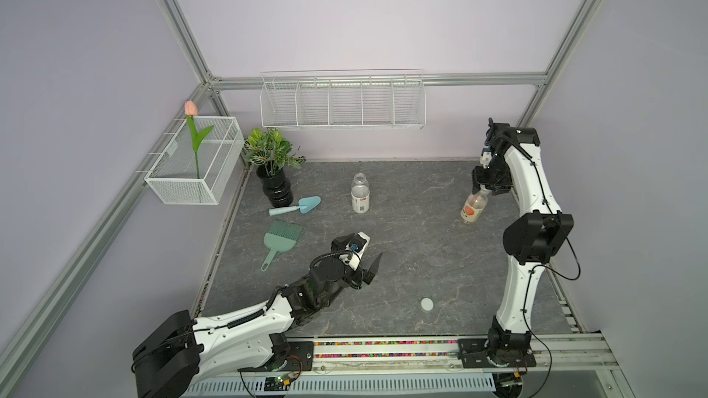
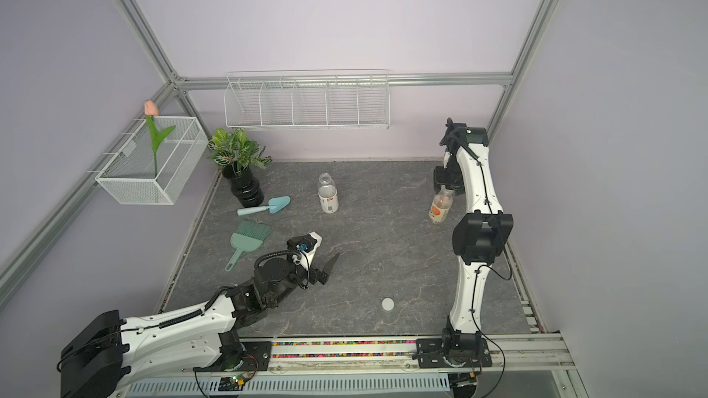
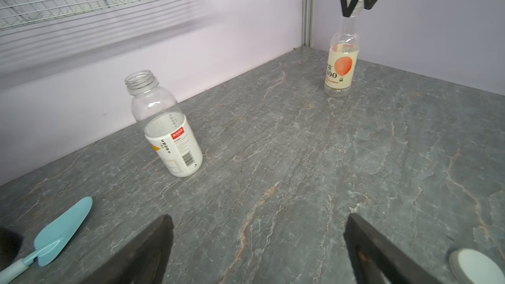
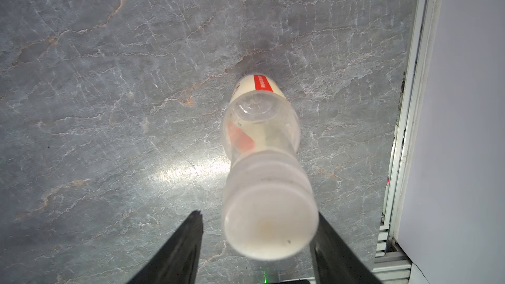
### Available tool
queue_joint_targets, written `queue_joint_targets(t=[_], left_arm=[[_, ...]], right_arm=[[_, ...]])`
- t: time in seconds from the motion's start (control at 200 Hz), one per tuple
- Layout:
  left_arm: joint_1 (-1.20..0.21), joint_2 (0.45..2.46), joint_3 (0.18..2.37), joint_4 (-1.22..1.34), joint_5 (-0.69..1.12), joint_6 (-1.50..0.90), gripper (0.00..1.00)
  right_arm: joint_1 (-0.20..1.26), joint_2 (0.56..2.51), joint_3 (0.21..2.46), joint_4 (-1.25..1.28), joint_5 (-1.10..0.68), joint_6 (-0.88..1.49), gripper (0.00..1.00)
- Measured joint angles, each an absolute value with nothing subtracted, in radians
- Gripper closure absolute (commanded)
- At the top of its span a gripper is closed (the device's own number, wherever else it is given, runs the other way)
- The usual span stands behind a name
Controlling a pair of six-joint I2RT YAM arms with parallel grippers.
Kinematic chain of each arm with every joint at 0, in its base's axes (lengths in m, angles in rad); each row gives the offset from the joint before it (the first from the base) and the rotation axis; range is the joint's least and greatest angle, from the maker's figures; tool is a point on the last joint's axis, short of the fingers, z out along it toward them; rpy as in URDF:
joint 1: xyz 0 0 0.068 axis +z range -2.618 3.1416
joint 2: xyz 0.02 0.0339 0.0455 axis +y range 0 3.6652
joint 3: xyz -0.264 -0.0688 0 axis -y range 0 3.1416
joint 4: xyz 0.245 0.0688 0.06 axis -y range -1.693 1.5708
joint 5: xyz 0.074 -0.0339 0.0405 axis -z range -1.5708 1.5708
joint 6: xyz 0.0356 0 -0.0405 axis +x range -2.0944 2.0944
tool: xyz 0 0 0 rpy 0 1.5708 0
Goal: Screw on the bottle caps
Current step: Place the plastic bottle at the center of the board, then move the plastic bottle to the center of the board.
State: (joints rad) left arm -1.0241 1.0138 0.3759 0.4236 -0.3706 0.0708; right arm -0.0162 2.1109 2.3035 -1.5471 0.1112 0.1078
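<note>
Hovering extended, right pincer (image 4: 258,215) parted astride capped orange-label bottle (image 3: 340,69); left pincer (image 3: 259,216) open.

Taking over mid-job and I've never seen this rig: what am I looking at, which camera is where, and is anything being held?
Two robot arms are mounted at the front edge of the table. The two wide pictures look down from overhead; the other two come from a camera on each wrist. On the table stand an uncapped white-label bottle and an orange-label bottle with a fitted cap on it; a loose cap lies near the front. The left end effector is open and empty. The right end effector straddles the fitted cap, one finger clear, so nothing is gripped.
</note>
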Motion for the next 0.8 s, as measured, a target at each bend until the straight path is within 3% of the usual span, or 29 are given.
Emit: queue_joint_targets(t=[0.075, 0.105, 0.12, 0.13, 0.15, 0.47, 0.665, 0.8], left_arm=[[-0.993, 1.012, 0.378, 0.412, -0.392, 0.043, 0.0], [-0.979, 1.012, 0.38, 0.407, -0.398, 0.031, 0.0], [-0.971, 1.012, 0.381, 0.406, -0.399, 0.025, 0.0], [-0.967, 1.012, 0.381, 0.404, -0.4, 0.022, 0.0], [-0.958, 1.012, 0.383, 0.401, -0.403, 0.014, 0.0], [-0.835, 1.036, 0.406, 0.404, -0.386, -0.076, 0.0], [-0.781, 1.153, 0.412, 0.489, -0.343, -0.098, 0.0], [-0.721, 1.302, 0.476, 0.565, -0.292, -0.084, 0.0]], right_arm=[[-0.009, 2.02, 2.198, -1.505, 0.115, 0.125, 0.32], [-0.003, 1.975, 2.151, -1.481, 0.118, 0.132, 0.15], [0.001, 1.949, 2.126, -1.47, 0.12, 0.146, 0.02], [0.003, 1.93, 2.106, -1.459, 0.122, 0.146, 0.09], [0.009, 1.897, 2.075, -1.445, 0.131, 0.155, 0.11], [0.217, 1.328, 1.481, -1.087, 0.26, 0.24, 0.11], [0.239, 1.009, 1.112, -0.853, 0.062, 0.31, 0.11], [0.242, 0.899, 1.026, -0.803, -0.044, 0.36, 0.11]])
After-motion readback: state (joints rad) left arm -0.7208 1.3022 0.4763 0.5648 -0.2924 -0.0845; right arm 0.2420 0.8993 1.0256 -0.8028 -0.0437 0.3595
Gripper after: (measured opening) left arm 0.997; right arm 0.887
